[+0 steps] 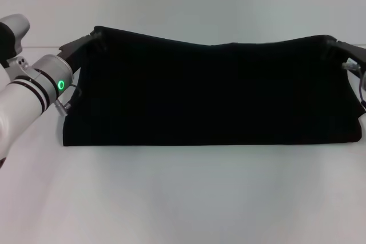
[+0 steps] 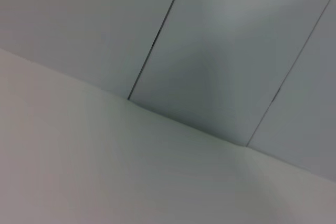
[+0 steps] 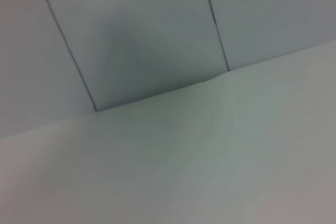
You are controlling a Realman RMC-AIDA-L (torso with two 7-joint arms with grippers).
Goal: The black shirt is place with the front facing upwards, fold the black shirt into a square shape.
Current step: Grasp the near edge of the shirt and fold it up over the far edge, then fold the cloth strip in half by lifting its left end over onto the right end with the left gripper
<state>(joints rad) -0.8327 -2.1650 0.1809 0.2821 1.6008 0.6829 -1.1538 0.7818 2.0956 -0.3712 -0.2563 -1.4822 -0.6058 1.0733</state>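
The black shirt [image 1: 211,92] hangs as a wide band across the head view, its top edge stretched and sagging in the middle, its lower edge lying straight on the white table [image 1: 183,198]. At the shirt's top left corner my left gripper [image 1: 91,37] is shut on the cloth. My right gripper [image 1: 334,41] is shut on the top right corner. No lettering shows on the visible side. Neither wrist view shows the shirt or any fingers.
Both wrist views show only the white tabletop [image 2: 105,171] meeting a grey panelled wall [image 2: 220,51], with the wall [image 3: 147,35] seamed in vertical lines. White table surface lies in front of the shirt.
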